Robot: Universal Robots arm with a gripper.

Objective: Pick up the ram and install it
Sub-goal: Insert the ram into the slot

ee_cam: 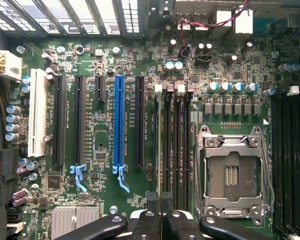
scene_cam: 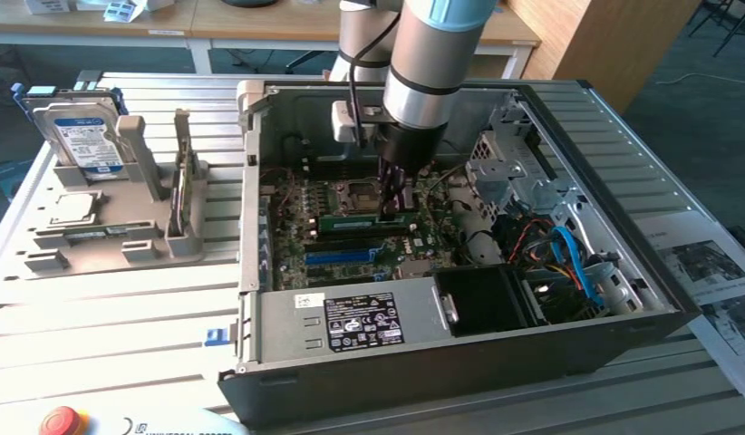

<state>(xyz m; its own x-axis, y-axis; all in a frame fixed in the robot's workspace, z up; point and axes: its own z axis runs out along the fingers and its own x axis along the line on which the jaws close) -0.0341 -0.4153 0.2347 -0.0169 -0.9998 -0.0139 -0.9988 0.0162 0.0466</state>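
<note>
The ram (scene_cam: 362,220) is a thin green stick, standing on edge across the motherboard (scene_cam: 303,237) inside the open computer case (scene_cam: 469,362). My gripper (scene_cam: 392,201) reaches straight down onto it, shut on its top edge. In the wrist view the ram (ee_cam: 159,150) appears edge-on as a narrow line running along the first black memory slot beside the CPU socket (ee_cam: 233,172). The black fingertips (ee_cam: 151,220) sit close together with the stick between them, and my gripper (ee_cam: 162,215) is nearer one end of it. I cannot tell whether it is seated in the slot.
A long blue slot (ee_cam: 119,120) and black slots lie beside the memory slots. The power supply (scene_cam: 348,322) and a drive cage (scene_cam: 517,172) crowd the case. A hard drive (scene_cam: 85,136) stands in a grey holder on the exterior view's left. A red button (scene_cam: 61,421) is at the table's front.
</note>
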